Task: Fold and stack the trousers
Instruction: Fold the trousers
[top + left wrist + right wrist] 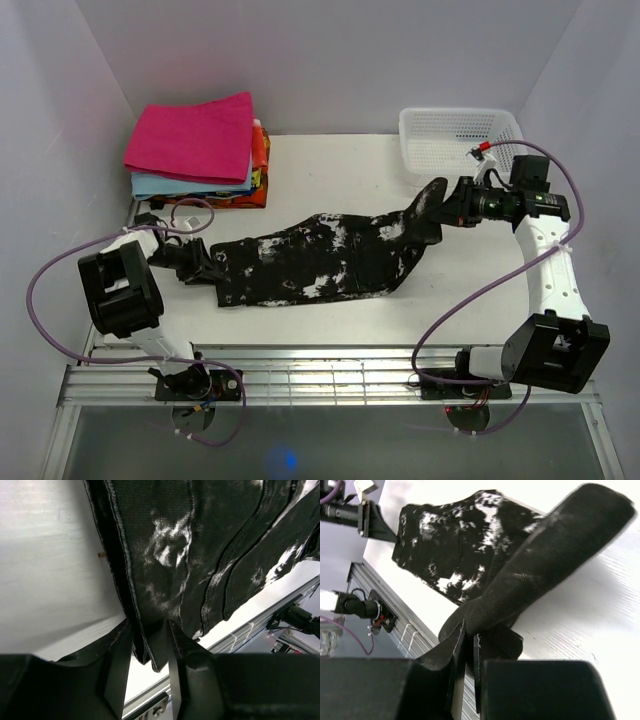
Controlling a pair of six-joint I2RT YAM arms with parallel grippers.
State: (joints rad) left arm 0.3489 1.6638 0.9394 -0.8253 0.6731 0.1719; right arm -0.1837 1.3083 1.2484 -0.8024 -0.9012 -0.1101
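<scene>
Black trousers (320,262) mottled with irregular white splotches; plain magenta-pink cloth (192,137), light-blue cloth (160,185) and orange cloth (260,150); white lattice-walled basket (455,135); plain white table (330,165); pale grey walls (330,60)

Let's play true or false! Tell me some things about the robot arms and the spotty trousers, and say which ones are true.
1. The right gripper pinches one end of the trousers. True.
2. The pink cloth is under the blue cloth. False: it lies on top of it.
3. The trousers are in the basket. False: they lie mostly on the table.
4. The trousers' edge sits between the fingers of the left gripper. True.
</scene>
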